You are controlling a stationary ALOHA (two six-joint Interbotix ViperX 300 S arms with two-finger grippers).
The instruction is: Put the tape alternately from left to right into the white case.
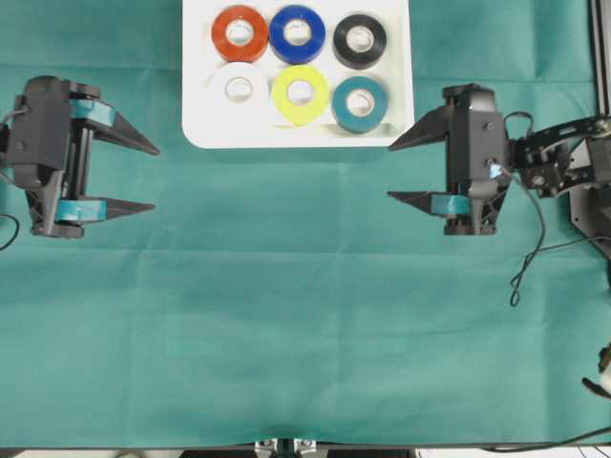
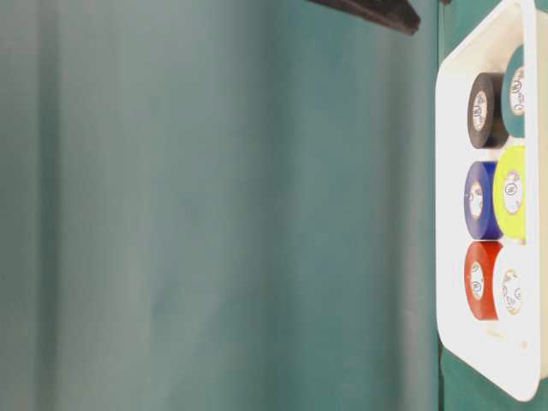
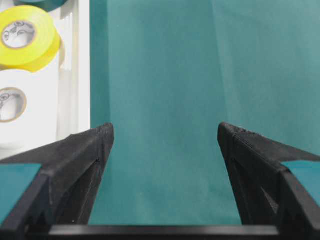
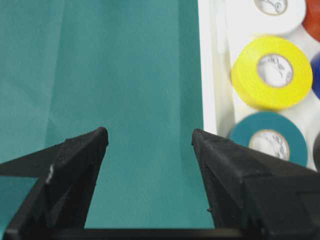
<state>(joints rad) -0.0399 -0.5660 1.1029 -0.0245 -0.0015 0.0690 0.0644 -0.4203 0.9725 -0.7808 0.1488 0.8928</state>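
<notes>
Both jaws parted and empty, all six rolls in the white case.

Left gripper (image 1: 153,176) and right gripper (image 1: 391,172) stand with fingers apart over bare green cloth (image 1: 286,334), holding nothing, each just beside a lower corner of the white case (image 1: 196,134). Inside it lie the red-orange roll (image 1: 240,33), blue roll (image 1: 297,33), black roll (image 1: 360,40), white roll (image 1: 238,89), yellow roll (image 1: 301,94) and teal roll (image 1: 360,103). By the look of it the task is finished; nothing blocks either arm, and no roll is seen on the cloth.
</notes>
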